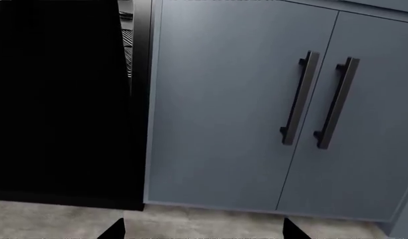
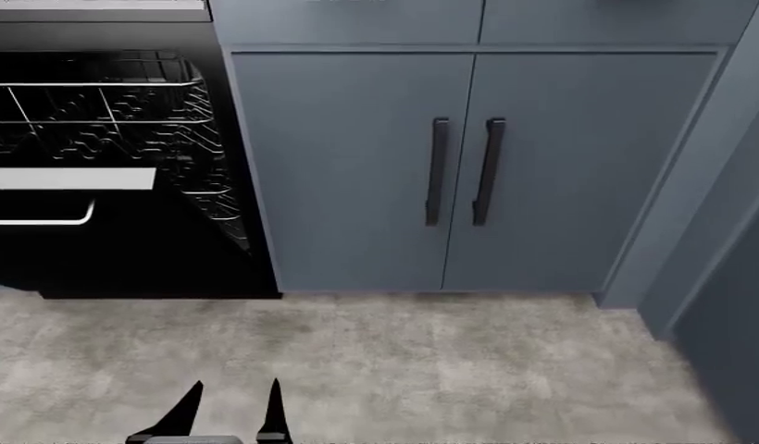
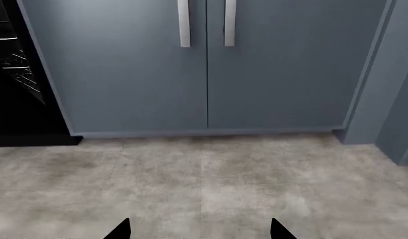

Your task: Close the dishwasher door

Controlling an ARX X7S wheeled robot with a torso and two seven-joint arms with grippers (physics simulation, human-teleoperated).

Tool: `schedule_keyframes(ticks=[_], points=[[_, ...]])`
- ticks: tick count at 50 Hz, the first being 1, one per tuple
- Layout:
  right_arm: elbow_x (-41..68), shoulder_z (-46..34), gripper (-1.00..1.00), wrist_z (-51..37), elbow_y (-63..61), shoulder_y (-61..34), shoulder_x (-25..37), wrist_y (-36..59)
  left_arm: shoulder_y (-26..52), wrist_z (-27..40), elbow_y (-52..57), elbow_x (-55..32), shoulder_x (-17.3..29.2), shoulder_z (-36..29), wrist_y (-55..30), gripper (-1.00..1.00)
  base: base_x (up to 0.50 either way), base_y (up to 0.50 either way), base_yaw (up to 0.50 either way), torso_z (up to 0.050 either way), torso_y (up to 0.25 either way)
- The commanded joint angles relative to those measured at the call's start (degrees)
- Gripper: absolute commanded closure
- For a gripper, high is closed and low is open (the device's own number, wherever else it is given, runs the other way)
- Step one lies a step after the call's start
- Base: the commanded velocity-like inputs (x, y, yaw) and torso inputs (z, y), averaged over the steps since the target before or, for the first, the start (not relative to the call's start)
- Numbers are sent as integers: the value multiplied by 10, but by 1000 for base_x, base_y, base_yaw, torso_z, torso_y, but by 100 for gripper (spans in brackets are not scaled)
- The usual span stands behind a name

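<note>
**Dishwasher open at upper left, both pincers clear of it**

In my head view only one pincer shows, the left gripper (image 2: 231, 407) at the bottom edge left of centre, its two dark fingertips spread apart with nothing between them. In the left wrist view the same fingertips (image 1: 114, 230) poke up from the bottom edge, wide apart, over the floor. The right gripper (image 3: 197, 230) appears only in its own wrist view, tips likewise apart and holding nothing.

I can read no brand, label or writing on any surface.

The dishwasher door (image 2: 71, 178) sits in the upper left of the head view, well apart from the left pincer and above it in the frame. It is open: I see its silver-grey strip and thin bar handle (image 2: 40, 220), with the wire rack (image 2: 102, 92) exposed behind it.

Right of the dishwasher stand two blue-grey cabinet doors (image 2: 354, 166) with black vertical handles (image 2: 438, 171). Grey stone-patterned floor (image 2: 454, 361) lies between pincer and door, with nothing standing on it.
</note>
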State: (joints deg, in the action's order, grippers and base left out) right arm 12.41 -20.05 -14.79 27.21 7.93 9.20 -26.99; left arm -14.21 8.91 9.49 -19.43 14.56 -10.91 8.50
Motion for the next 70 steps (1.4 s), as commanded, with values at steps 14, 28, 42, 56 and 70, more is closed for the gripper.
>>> schedule_keyframes(ticks=[14,28,42,56,70], points=[[5,-7,-100,-4,1,-1,3,-2,2,5,1,-3,5,-5,1,-100,0,0,0,-50,42],[7,-11,-100,-8,0,-2,5,0,1,8,1,-4,8,-8,3,-100,0,0,0,-50,43],[9,-14,-100,-10,1,-3,7,-2,4,11,1,-7,10,-10,1,-100,0,0,0,-50,42],[11,-18,-100,-12,1,-3,9,-4,4,13,2,-9,13,-12,1,-100,0,0,0,-50,43],[13,-22,-100,-14,1,-4,11,-3,5,17,3,-11,15,-15,0,-100,0,0,0,-50,43]])
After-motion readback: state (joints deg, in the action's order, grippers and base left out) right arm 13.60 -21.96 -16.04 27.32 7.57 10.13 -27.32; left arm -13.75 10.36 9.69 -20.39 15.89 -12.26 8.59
